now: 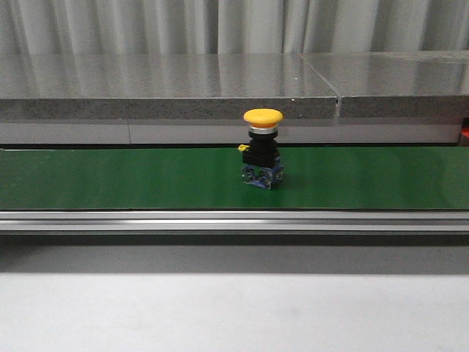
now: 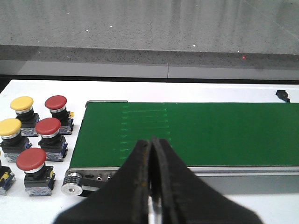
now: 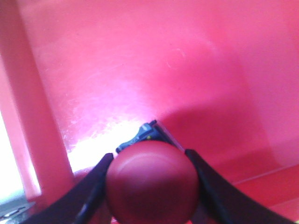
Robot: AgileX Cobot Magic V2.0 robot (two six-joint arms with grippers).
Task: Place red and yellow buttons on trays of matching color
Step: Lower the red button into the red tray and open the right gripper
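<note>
In the middle of the front view, a yellow button [image 1: 263,147] stands upright on the green conveyor belt [image 1: 110,178], all by itself with bare belt on both sides. A grey stone ledge [image 1: 161,84] runs behind the belt and a metal rail [image 1: 220,220] along its near edge.

Over in the left wrist view, the left tool [image 2: 150,186] has its fingers pressed together with nothing between them, sitting low in the frame over the end of the belt. At the left edge of that frame there's a cluster of spare buttons [image 2: 35,135] on the white surface [image 2: 210,91], three red caps and two yellow, just beside the belt's roller end [image 2: 74,188]. The belt right of the tool is open green.

Right wrist view is basically all red: the right tool [image 3: 150,186] is pinching a red button [image 3: 150,182] by its cap, down inside the red tray [image 3: 140,60]. The tray wall rises at the left of the frame.
</note>
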